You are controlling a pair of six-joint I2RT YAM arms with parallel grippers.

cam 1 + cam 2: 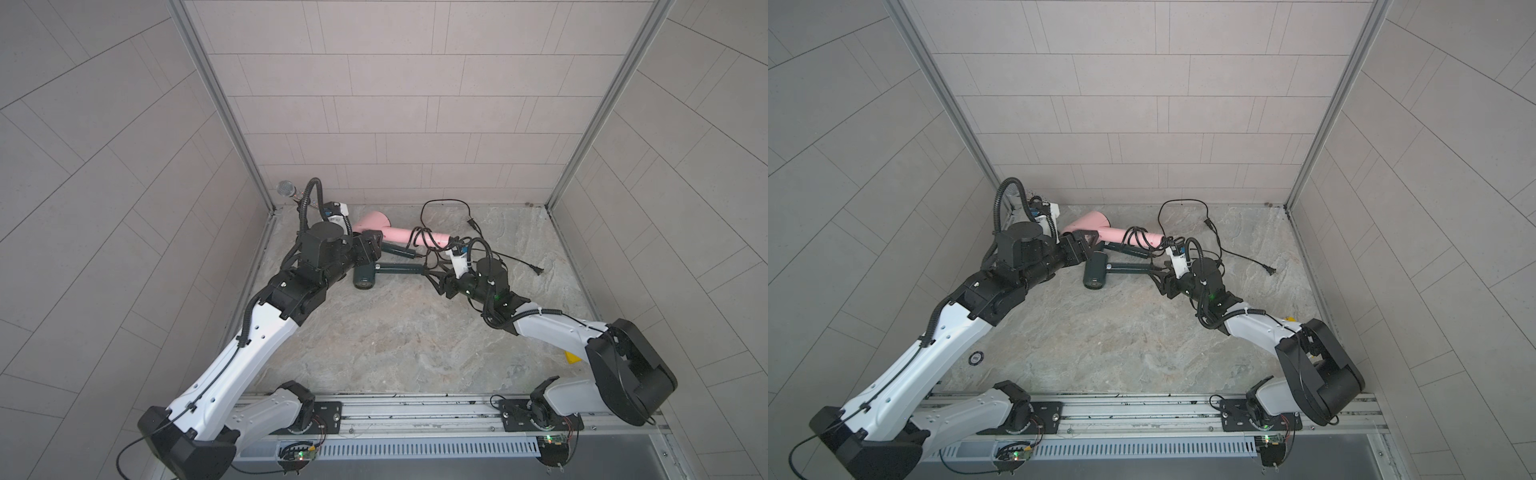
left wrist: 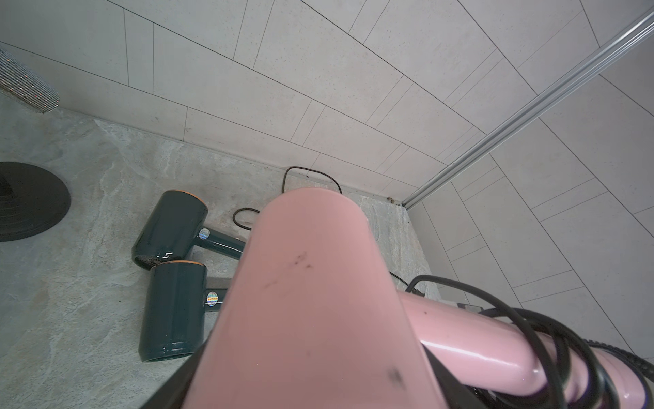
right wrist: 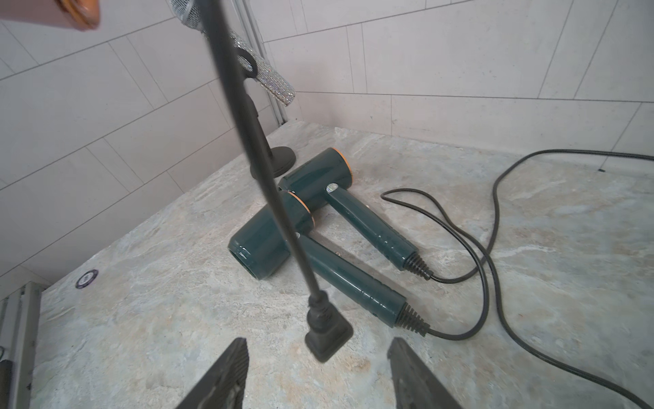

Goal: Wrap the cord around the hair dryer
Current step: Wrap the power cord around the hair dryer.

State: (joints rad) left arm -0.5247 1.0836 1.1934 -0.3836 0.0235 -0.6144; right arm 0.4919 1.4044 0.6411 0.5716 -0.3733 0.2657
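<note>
My left gripper (image 1: 372, 243) (image 1: 1084, 245) (image 2: 315, 368) is shut on the barrel of the pink hair dryer (image 1: 399, 235) (image 1: 1125, 235) (image 2: 311, 301), which it holds above the floor. The black cord (image 1: 419, 241) (image 2: 552, 340) lies in loops round the pink handle. Its free end hangs down in the right wrist view, with the plug (image 3: 327, 336) dangling just ahead of my right gripper (image 1: 432, 274) (image 1: 1156, 274) (image 3: 318, 341). That gripper is open, its fingers apart on either side of the plug without touching it.
Two dark green hair dryers (image 1: 365, 278) (image 3: 262, 244) lie side by side under the pink one, their cords (image 3: 492, 226) trailing over the stone floor to the right. A glittery microphone (image 1: 286, 189) on a stand stands in the back-left corner. Tiled walls close three sides.
</note>
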